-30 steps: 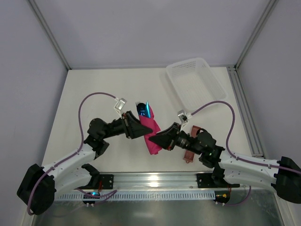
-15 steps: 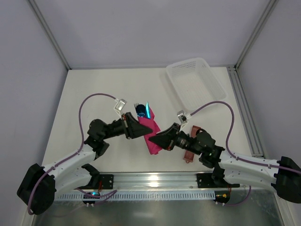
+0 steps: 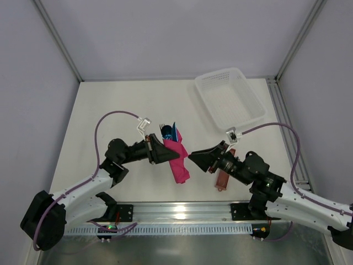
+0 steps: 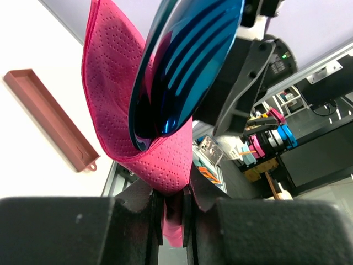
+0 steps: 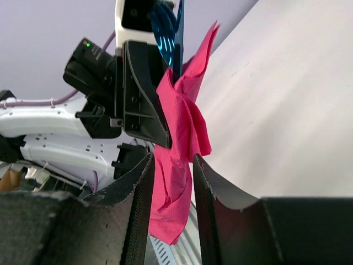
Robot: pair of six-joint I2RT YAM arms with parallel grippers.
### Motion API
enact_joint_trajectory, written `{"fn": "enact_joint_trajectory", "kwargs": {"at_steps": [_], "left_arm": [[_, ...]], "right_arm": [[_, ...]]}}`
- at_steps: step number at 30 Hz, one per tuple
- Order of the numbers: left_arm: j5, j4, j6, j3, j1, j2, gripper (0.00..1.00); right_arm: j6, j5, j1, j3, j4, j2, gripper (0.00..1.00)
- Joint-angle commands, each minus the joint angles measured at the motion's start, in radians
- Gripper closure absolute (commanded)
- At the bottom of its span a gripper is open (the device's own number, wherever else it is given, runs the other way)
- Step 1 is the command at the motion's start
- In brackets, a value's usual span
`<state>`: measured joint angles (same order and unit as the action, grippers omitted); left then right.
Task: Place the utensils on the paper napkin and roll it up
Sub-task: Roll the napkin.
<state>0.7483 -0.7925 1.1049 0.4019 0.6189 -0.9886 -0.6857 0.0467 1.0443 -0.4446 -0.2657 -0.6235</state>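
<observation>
Left arm reaches right, well above the table, its gripper [image 3: 166, 155] clamped on the napkin [image 3: 179, 168] cradling the utensils [image 3: 169, 132]. Right arm points left, its gripper [image 3: 191, 157] slightly parted just beside the napkin.

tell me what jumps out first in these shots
The magenta paper napkin sits dead centre, pinched in the left gripper, with the shiny blue utensils poking out of its far end. The right gripper points at it from the right, jaws apart. A white mesh basket sits far right.
</observation>
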Motion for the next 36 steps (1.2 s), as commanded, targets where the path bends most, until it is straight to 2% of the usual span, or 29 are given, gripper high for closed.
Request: {"fn": "enact_joint_trajectory", "kwargs": {"at_steps": [1,5,11,21,31,36], "left_arm": [[0.013,-0.037,-0.022,0.023,-0.005,0.001,1.00],[0.013,-0.037,-0.022,0.018,-0.004,-0.002,1.00],[0.013,-0.036,-0.019,0.020,-0.002,-0.004,1.00],[0.016,-0.030,-0.016,0.023,-0.001,0.015,1.00],[0.025,-0.039,-0.019,0.018,0.005,0.013,1.00],[0.023,-0.022,-0.028,0.012,0.005,0.013,1.00]], "right_arm": [[0.043,0.122,-0.001,-0.077,0.215,0.083,0.64],[0.055,0.078,-0.001,-0.104,0.181,0.068,0.70],[0.032,0.018,-0.001,-0.134,0.077,-0.070,0.71],[0.032,0.013,-0.001,-0.172,-0.004,-0.203,0.63],[0.012,-0.001,-0.001,-0.158,-0.073,-0.229,0.58],[-0.029,0.065,-0.003,-0.157,-0.007,-0.176,0.58]]}}
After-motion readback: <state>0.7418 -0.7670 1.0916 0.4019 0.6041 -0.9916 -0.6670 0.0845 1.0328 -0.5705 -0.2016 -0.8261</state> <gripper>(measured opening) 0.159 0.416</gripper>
